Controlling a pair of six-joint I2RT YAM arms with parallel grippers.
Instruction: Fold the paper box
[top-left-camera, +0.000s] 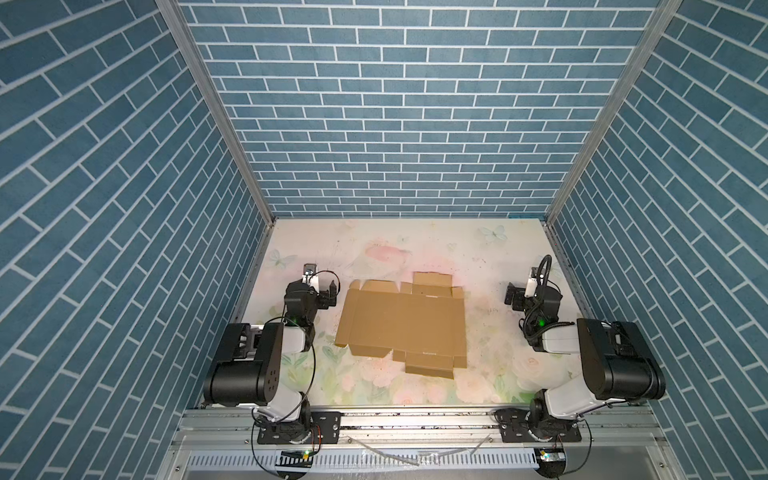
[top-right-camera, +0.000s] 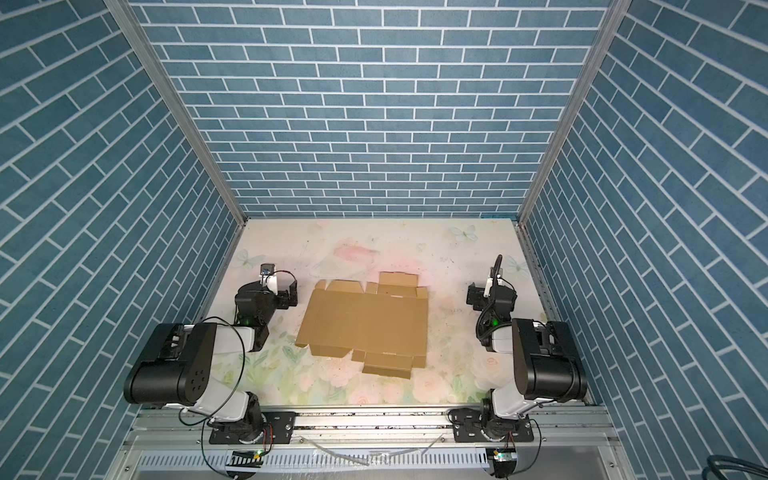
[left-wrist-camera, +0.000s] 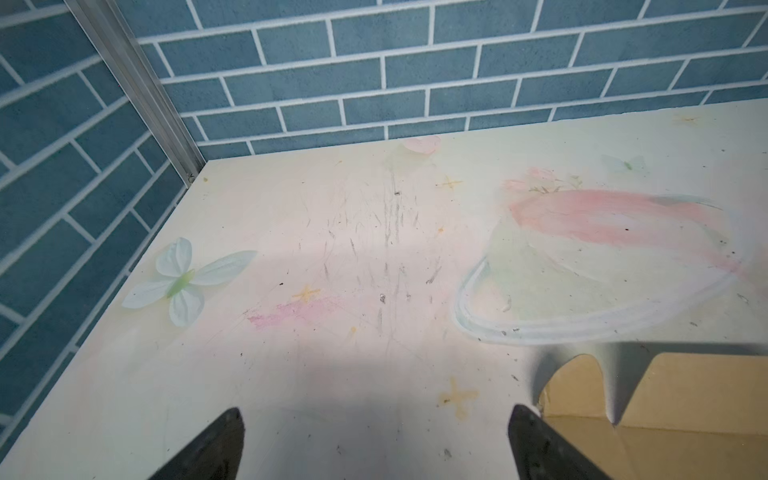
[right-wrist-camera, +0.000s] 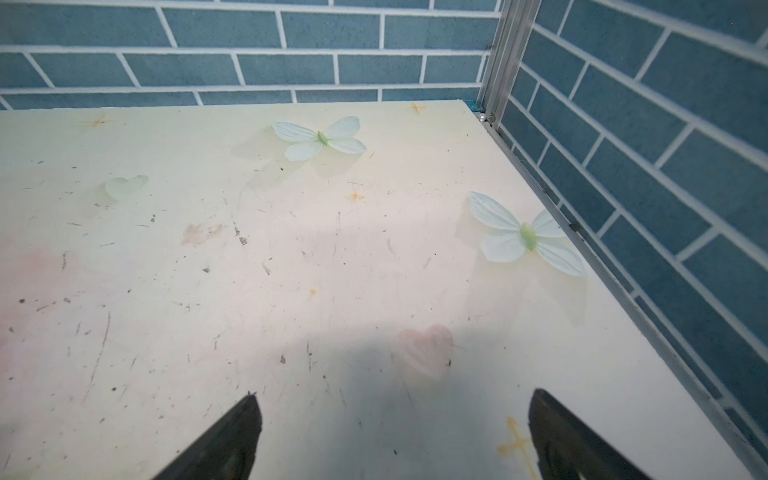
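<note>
The paper box lies unfolded in the middle of the table: a flat brown cardboard sheet with flaps and tabs along its far and near edges. My left gripper hovers just off the sheet's far left corner, open and empty. In the left wrist view its fingertips stand wide apart over bare table, with a corner flap of the paper box beside one tip. My right gripper is open and empty, well to the right of the sheet. The right wrist view shows only table between its tips.
A floral-printed table is boxed in by blue brick-pattern walls at the back and on both sides. Aluminium posts stand in the back corners. A metal rail carrying both arm bases runs along the front edge.
</note>
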